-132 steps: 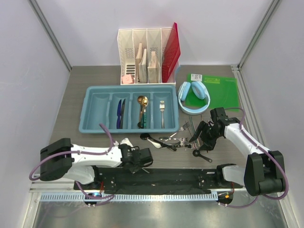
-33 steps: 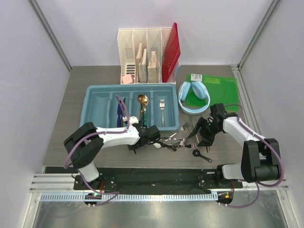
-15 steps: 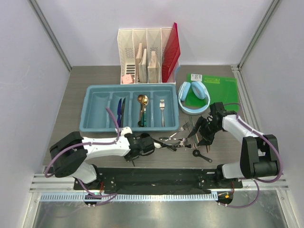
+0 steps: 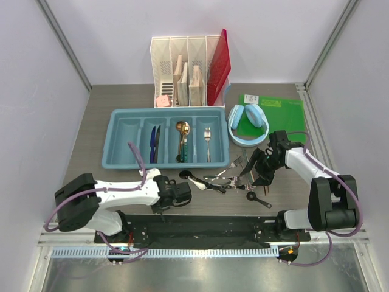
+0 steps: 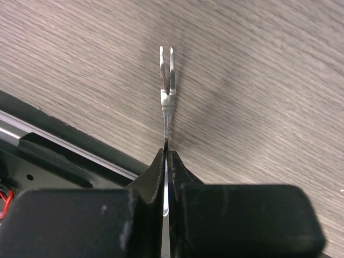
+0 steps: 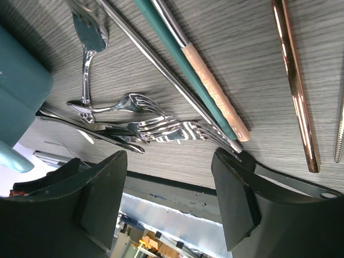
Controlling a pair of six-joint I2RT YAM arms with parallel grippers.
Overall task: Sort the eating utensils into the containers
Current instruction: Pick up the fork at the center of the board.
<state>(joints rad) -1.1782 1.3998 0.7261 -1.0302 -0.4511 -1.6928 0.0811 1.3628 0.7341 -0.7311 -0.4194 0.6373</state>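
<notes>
Grey wood-grain table point(image 5: 269, 80): by its near edge the left gripper point(image 5: 165, 156) is clamped on a thin silver fork point(image 5: 167, 102) by the handle. Light, stiff, slick steel, likely to pivot. The right gripper point(image 6: 169, 183) stands with fingers apart over loose forks point(image 6: 161, 129).

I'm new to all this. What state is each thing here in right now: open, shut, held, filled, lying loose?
left gripper: shut on the small fork
small fork: held by its handle, two prongs pointing away from the fingers
right gripper: open, above the loose cutlery
loose cutlery: lying unsorted in a pile
cutlery tray: leftmost compartment empty; then knives, spoons, one fork
headphones: lying flat, untouched
</notes>
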